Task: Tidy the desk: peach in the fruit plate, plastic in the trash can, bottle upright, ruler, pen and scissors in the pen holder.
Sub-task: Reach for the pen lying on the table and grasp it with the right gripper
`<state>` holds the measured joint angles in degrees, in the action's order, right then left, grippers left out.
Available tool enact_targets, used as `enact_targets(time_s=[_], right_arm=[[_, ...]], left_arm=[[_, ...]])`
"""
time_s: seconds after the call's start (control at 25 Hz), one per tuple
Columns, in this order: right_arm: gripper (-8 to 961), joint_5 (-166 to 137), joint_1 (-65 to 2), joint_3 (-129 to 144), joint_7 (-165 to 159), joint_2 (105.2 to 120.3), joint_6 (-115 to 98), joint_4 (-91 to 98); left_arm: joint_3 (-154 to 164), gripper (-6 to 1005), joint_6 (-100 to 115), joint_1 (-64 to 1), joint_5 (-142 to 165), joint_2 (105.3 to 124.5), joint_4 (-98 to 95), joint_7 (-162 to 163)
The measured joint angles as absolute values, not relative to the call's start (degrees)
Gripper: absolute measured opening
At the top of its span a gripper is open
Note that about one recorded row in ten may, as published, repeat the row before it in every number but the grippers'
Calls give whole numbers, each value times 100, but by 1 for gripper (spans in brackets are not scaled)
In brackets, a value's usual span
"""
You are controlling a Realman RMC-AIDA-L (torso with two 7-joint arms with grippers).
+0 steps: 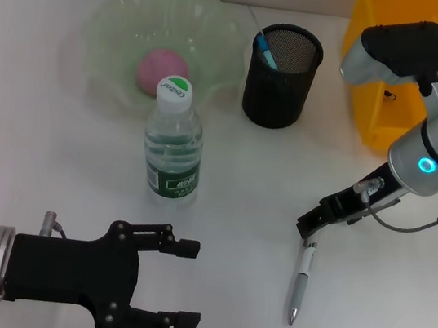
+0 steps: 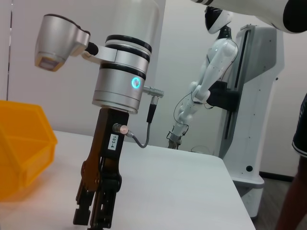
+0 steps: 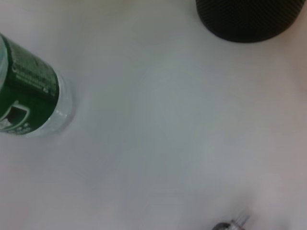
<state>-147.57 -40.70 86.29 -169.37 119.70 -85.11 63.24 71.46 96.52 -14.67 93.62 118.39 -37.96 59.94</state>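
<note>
The right tool [image 1: 308, 232] is down at the clip end of the pen [image 1: 299, 285], whose long axis runs straight toward the robot on the worktop [image 1: 54, 164], though I cannot tell if it grips; the left tool [image 1: 184, 284] gapes wide, farther off.

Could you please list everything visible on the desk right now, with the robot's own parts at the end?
desk: one, white, under everything.
fruit plate: one, pale green, far left of centre.
peach: one, pink, inside the fruit plate.
bottle: one, clear with green label, upright in front of the fruit plate.
pen holder: one, black mesh, right of the fruit plate, a blue item sticking out of it.
trash can: one, yellow, far right, partly behind the right arm.
pen: one, silver-grey, near right, its upper end at the right gripper.
left gripper: black, near left, fingers open, holding nothing.
right gripper: black, at the pen's upper end.
</note>
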Motion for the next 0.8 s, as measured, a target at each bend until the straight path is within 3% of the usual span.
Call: enact_targets(time_s=[0.68, 0.8], right_arm=[[725, -14750, -4202, 8668, -16937, 11970, -8328, 6055], [682, -14734, -4253, 8695, -16937, 11970, -8299, 5958]], left_arm=[[7146, 812, 9653, -1460, 9357, 11839, -3748, 5976], [7145, 812, 9652, -1459, 9349, 11839, -3718, 5966]])
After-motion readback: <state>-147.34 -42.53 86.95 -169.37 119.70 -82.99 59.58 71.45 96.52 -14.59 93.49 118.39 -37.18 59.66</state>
